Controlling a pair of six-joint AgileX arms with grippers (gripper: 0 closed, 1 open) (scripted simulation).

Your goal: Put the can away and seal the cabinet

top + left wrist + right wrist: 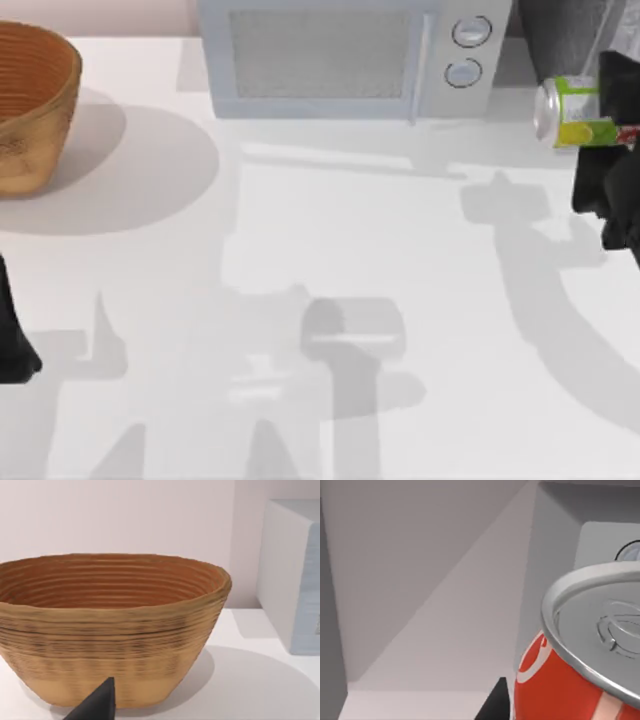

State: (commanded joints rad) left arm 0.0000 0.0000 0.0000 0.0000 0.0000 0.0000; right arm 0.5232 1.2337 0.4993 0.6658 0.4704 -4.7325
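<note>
The can (572, 113) is held on its side off the table at the far right, its silver bottom pointing left and its yellow-green band showing. My right gripper (612, 132) is shut on it from the right edge of the top view. Just behind it stands the cabinet (562, 35), a dark grey speckled box at the back right corner. Up close in the right wrist view, the can (555, 690) shows its red body and silver lid. My left gripper (15, 340) is parked at the table's left edge.
A pale grey microwave (330, 60) with two round knobs stands at the back centre, close to the left of the can. A woven basket (30, 105) sits at the back left, and the basket (110, 625) faces the left wrist camera.
</note>
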